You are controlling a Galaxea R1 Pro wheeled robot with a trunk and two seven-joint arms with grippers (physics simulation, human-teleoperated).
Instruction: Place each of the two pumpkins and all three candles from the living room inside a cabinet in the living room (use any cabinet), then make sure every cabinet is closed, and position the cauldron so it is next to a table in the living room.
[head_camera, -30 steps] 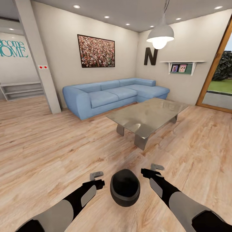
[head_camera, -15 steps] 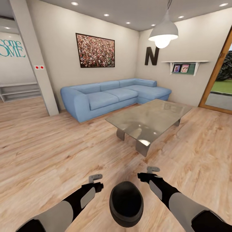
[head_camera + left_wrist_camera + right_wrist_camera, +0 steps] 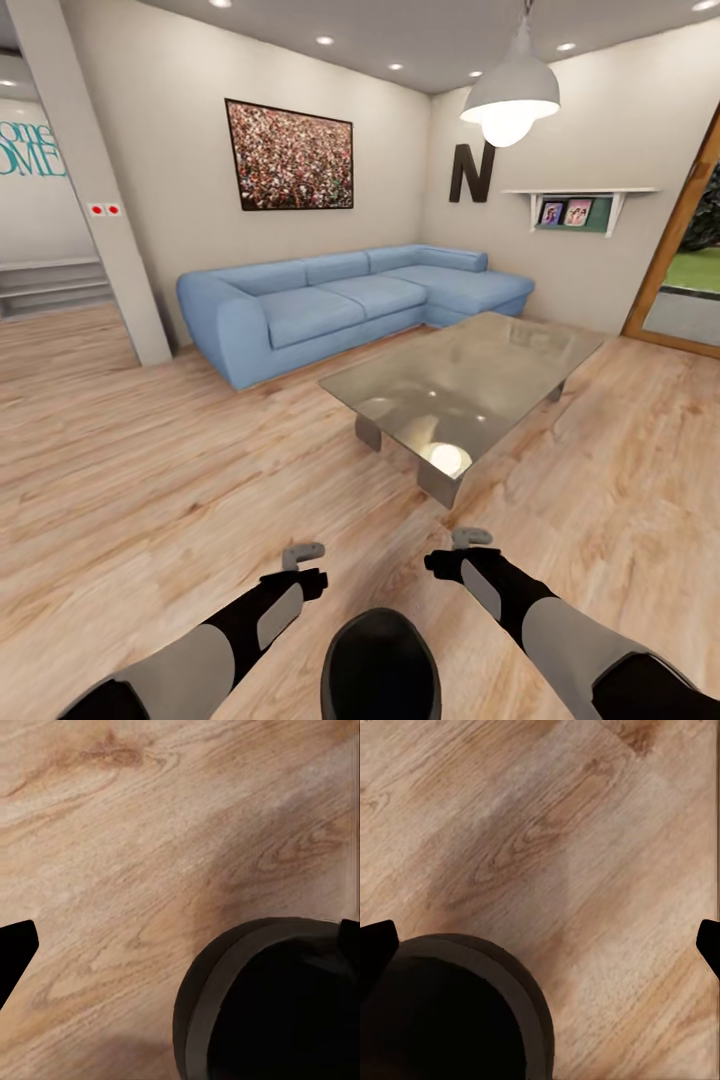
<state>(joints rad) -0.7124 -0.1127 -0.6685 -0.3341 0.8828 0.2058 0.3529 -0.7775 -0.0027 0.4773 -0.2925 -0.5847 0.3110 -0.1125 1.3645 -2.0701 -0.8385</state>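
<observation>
The cauldron [image 3: 380, 668] was cut off by the head view's near edge, its belly out of sight, while the glass door [image 3: 690, 262] at far right and the wall lettering [image 3: 28, 150] at far left were clipped.

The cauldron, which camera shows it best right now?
The right wrist view: the cauldron shows its rim and dark mouth against the floor. The left wrist view has a similar cropped part. The head view cuts it off at the frame's bottom edge.

We see a blue corner sofa [image 3: 340, 300] mid-frame on light plank floor [image 3: 130, 480], a framed picture [image 3: 289, 156] above, a lit pendant lamp [image 3: 510, 95] upper right.
</observation>
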